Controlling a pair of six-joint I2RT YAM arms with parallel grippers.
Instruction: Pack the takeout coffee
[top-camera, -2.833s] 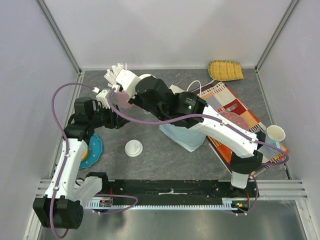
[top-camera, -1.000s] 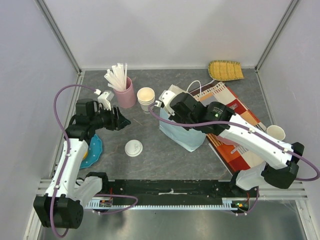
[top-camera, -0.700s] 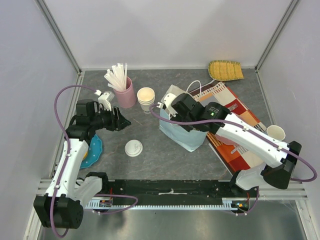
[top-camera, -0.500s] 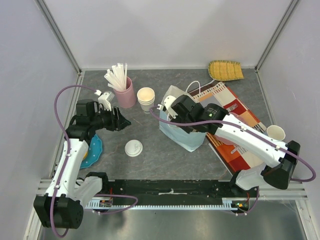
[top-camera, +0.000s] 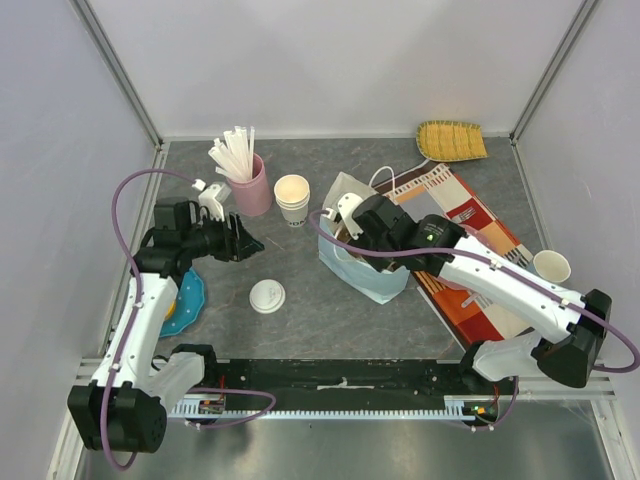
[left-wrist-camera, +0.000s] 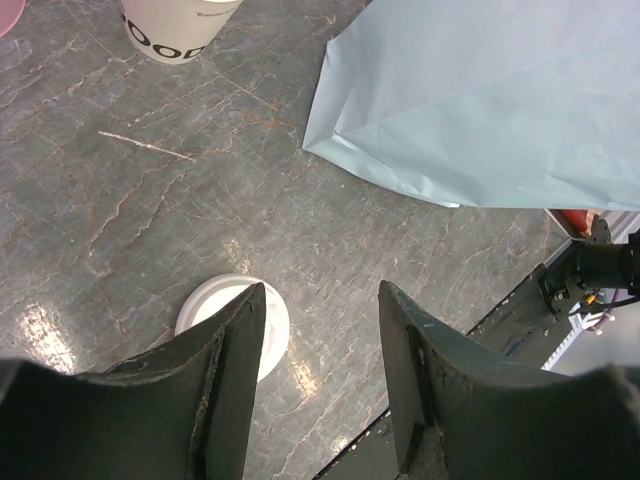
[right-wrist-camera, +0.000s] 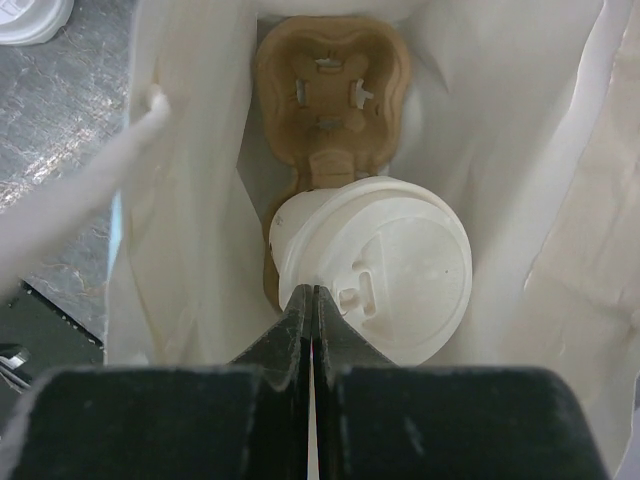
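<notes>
Right wrist view looks straight down into the paper bag (right-wrist-camera: 190, 210). The takeout coffee (right-wrist-camera: 385, 265) sits in the near pocket of a brown cardboard carrier (right-wrist-camera: 330, 85) at the bottom. The right gripper (right-wrist-camera: 313, 292) hangs just over the lid's near rim with its jaws pressed together and nothing between them. Whether they touch the lid cannot be told.

From the top external view the cup is hidden, because the right arm covers most of the bag's mouth. The bag's pale blue outside (top-camera: 378, 278) shows, with some of its pale inside and a bit of the brown carrier.

The left wrist view shows the left gripper (left-wrist-camera: 320, 292) about half open and holding nothing. It hovers over the table (left-wrist-camera: 150, 200) beside a loose lid (left-wrist-camera: 275, 335), with the bag's corner beyond.

The tabletop is grey, veined stone (top-camera: 330, 310). Pale walls (top-camera: 330, 60) with metal posts close it in. A stack of cups (top-camera: 292, 198) stands between a pink holder (top-camera: 252, 190) and the bag.
</notes>
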